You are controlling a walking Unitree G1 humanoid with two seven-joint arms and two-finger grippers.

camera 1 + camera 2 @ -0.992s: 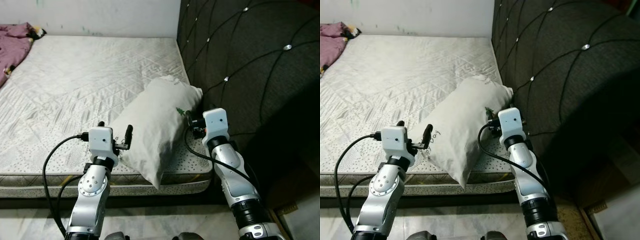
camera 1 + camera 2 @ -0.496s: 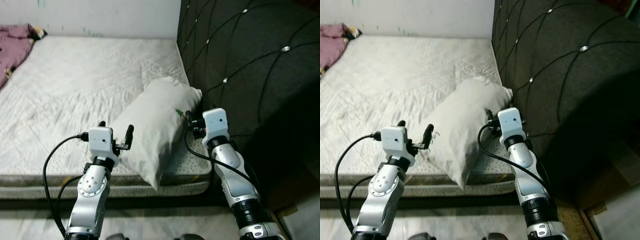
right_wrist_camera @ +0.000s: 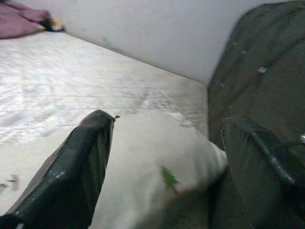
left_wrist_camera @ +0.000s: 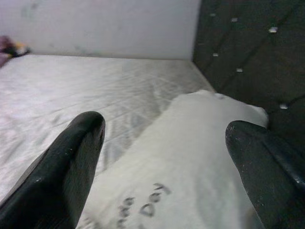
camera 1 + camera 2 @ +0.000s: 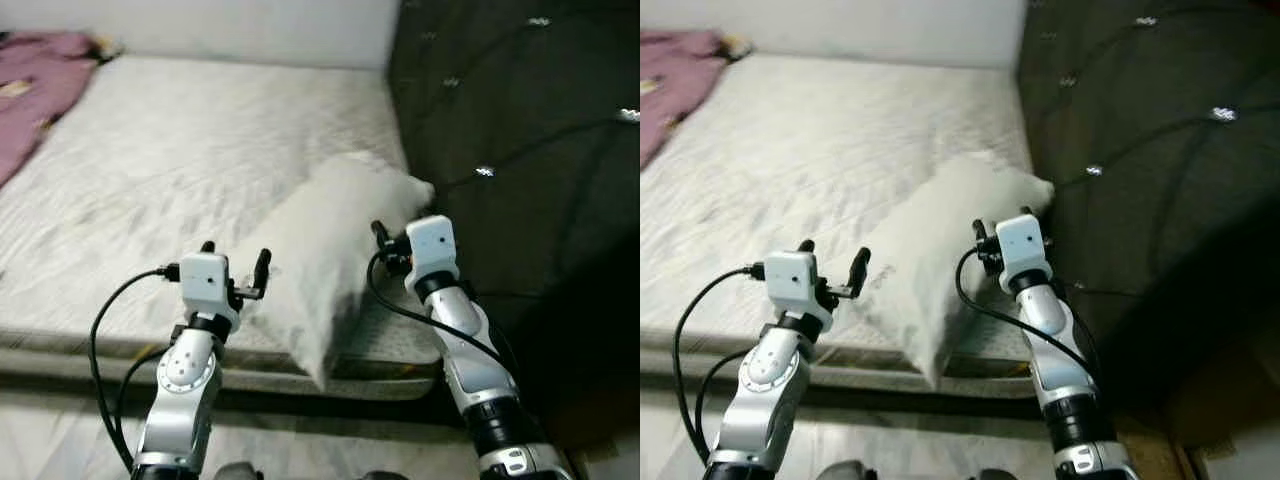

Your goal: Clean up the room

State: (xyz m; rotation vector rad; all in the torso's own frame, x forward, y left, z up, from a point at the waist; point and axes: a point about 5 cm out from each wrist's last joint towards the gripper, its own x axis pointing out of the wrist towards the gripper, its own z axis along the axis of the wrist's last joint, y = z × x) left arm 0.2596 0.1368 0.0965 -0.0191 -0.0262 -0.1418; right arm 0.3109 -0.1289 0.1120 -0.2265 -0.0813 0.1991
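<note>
A white pillow [image 5: 330, 250] lies slanted on the near right corner of the mattress [image 5: 170, 150], its low end hanging over the bed edge. It bears faint writing [image 4: 143, 207] and a small green mark [image 3: 167, 179]. My left gripper [image 5: 235, 258] is open at the pillow's left side, just over the bed edge. My right gripper [image 5: 385, 240] is open at the pillow's right side, close to the headboard. In both wrist views the pillow [image 4: 190, 157] [image 3: 152, 152] lies between and beyond the spread fingers [image 4: 71, 157] [image 3: 81, 162], and I cannot tell whether they touch it.
A dark tufted headboard [image 5: 520, 120] rises along the bed's right side. A purple cloth [image 5: 35, 90] lies at the mattress's far left corner by the white wall [image 5: 220, 25]. Pale floor [image 5: 50, 430] runs below the bed edge.
The whole picture has slid to the right and blurred, so the camera has moved. Both grippers keep the same open pose at either side of the pillow.
</note>
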